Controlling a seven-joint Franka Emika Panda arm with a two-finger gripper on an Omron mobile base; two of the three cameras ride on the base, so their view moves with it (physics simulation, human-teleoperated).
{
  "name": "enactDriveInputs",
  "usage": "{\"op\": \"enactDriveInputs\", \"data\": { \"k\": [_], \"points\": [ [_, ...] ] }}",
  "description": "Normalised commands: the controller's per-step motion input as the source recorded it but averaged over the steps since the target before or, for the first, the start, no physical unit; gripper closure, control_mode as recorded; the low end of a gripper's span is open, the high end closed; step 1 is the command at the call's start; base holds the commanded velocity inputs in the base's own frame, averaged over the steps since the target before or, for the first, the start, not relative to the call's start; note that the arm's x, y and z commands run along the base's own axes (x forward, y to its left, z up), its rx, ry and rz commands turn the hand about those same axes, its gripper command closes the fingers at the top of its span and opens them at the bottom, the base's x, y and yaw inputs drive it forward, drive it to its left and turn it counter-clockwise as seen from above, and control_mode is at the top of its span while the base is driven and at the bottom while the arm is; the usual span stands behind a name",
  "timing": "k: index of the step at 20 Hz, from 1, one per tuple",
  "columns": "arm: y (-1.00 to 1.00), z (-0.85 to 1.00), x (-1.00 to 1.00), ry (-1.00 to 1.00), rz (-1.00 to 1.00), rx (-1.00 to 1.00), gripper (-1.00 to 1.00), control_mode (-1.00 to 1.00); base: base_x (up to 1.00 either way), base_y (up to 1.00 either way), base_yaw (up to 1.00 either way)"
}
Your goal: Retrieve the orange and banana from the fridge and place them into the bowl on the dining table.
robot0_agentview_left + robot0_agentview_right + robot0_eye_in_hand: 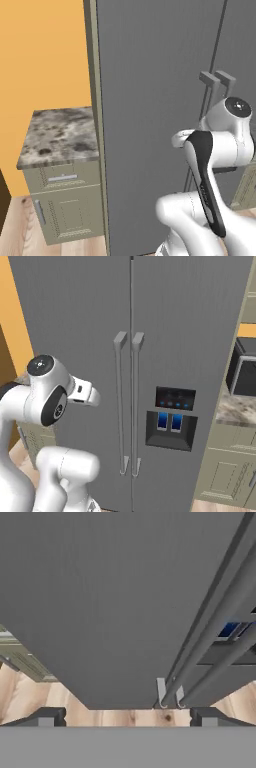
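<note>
My end effector (127, 716) stands wide and empty before the closed fridge (115, 602), whose left door handle (200, 637) runs as a long bar from lower centre to upper right of the hand view, offset right of my fingertips.

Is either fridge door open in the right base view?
No. Both grey doors of the fridge sit flush and closed, their two bar handles side by side at the centre seam.
</note>
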Motion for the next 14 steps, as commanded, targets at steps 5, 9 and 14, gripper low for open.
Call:
{"op": "enactDriveInputs", "data": {
  "k": [5,9,14],
  "points": [
    [0.0,0.0,0.0,0.0,0.0,0.0,-1.0,1.0,-0.63,-0.16,-0.02],
    [0.0,0.0,0.0,0.0,0.0,0.0,-1.0,1.0,-0.67,-0.19,-0.02],
    [0.0,0.0,0.0,0.0,0.0,0.0,-1.0,1.0,-0.52,-0.27,-0.01]
  ]
}}
